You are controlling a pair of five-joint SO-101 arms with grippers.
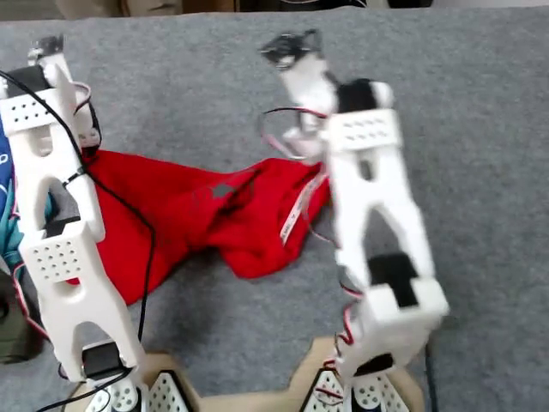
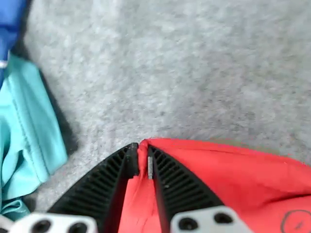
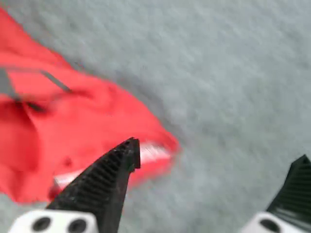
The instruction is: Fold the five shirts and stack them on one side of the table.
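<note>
Table point(image 1: 480, 129): covered in grey felt; it carries all the cloth and both arms stand at its near edge.
Red shirt point(image 1: 197, 215): the task's thing in hand, lying crumpled and unfolded across the middle of the table between the two arms, one corner drawn out toward the left arm.
Left arm point(image 1: 51, 249): stands over the shirt's left corner.
Right arm point(image 1: 377, 215): stands at the shirt's right edge, reaching past it over bare felt.
Teal shirt point(image 2: 24, 141): bunched at the left side of the table, near the red corner but apart from it.
Blue cloth point(image 2: 9, 24): just beyond the teal shirt, partly cut off, probably another shirt.
Left end effector point(image 2: 141, 150): jaws pinched narrow on the edge of the red shirt's corner, cloth running between them.
Right end effector point(image 3: 216, 155): jaws spread wide and holding nothing, above the felt just beside the shirt's right edge, where a white strip point(image 3: 150, 153) shows.
Step in hand: apparently spreading the red shirt flat before folding; only one side is gripped.
Next move: the right end effector would need to come down on the near red edge and close, so both arms can pull the cloth taut.
</note>
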